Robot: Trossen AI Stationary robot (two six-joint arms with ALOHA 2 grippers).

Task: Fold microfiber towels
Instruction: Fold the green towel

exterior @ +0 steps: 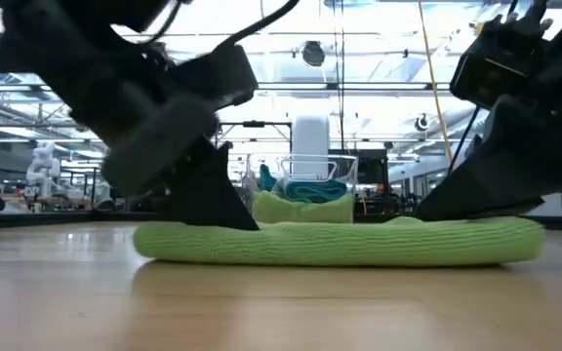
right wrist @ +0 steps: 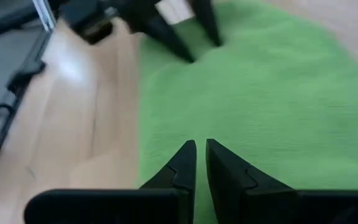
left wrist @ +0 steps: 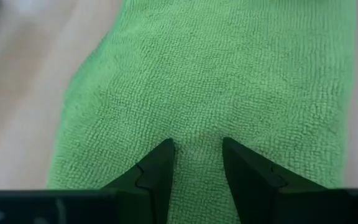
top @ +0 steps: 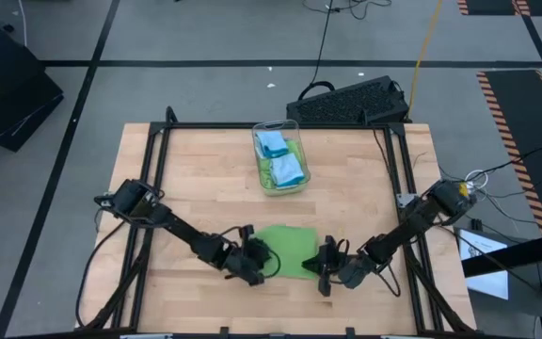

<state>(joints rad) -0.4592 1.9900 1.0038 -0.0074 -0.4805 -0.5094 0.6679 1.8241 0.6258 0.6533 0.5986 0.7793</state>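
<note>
On the wooden table (top: 186, 160), well in front of the clear bin (top: 294, 184) holding more towels, a green microfiber towel (top: 288, 250) is lying flat and doubled. Risk, as a judgement: either set of tips dragging the nap could be bunching the layers and skewing the fold. Both arms are reaching low from opposite edges of this towel; the left gripper (left wrist: 196, 157) is pressing down with fingers partly spread, and the right gripper (right wrist: 201, 158) is pressing with fingers nearly together, neither visibly pinching cloth
</note>
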